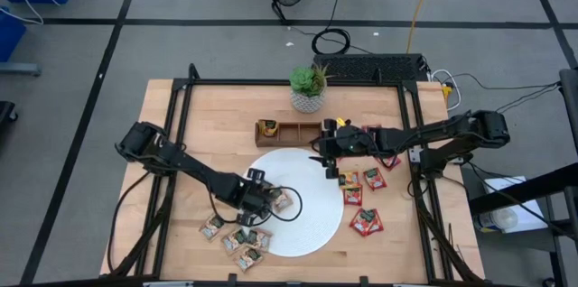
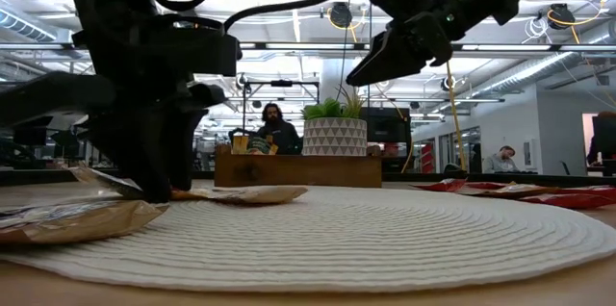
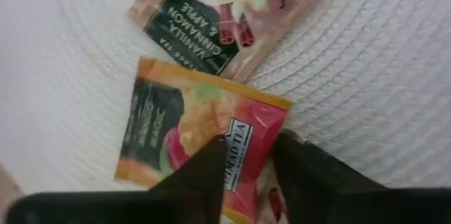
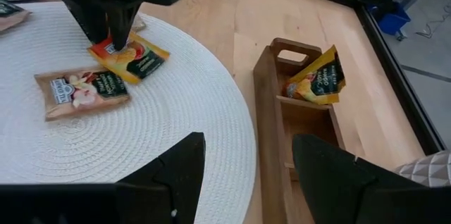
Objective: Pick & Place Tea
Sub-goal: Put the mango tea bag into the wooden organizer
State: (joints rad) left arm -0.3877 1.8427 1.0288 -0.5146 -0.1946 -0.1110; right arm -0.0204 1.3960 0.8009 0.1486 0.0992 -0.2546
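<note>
Nearest you, at the table's front edge, several tan tea sachets (image 1: 237, 237) lie in a loose cluster, partly on the bare wood and partly overlapping the rim of the white round placemat (image 1: 312, 224).

Just beyond them, your left gripper (image 1: 269, 199) is down on the placemat's left side. Its wrist view shows the two dark fingers (image 3: 204, 175) drawn narrow around one edge of an orange and red sachet (image 3: 190, 139), which lies flat on the woven surface. You cannot tell for certain from these views whether the fingers have a firm grip on that edge. A second sachet, tan with a dark green label (image 3: 211, 16), lies just beside the first, their edges touching or nearly so.

To your right of the placemat, a group of red sachets (image 1: 365, 199) lies on the wood, some touching the mat's edge.

Farther back, your right gripper (image 1: 325, 162) hangs above the placemat's far edge, near the wooden tray (image 1: 293, 132). Its fingers stand partly open and hold nothing. In its wrist view, a yellow sachet (image 4: 318, 79) stands tilted in the end compartment of the tray.

Behind the tray sits a small potted plant in a white patterned pot (image 1: 307, 88). In the low view, a person (image 2: 277, 131) is visible seated in the room beyond the table.
</note>
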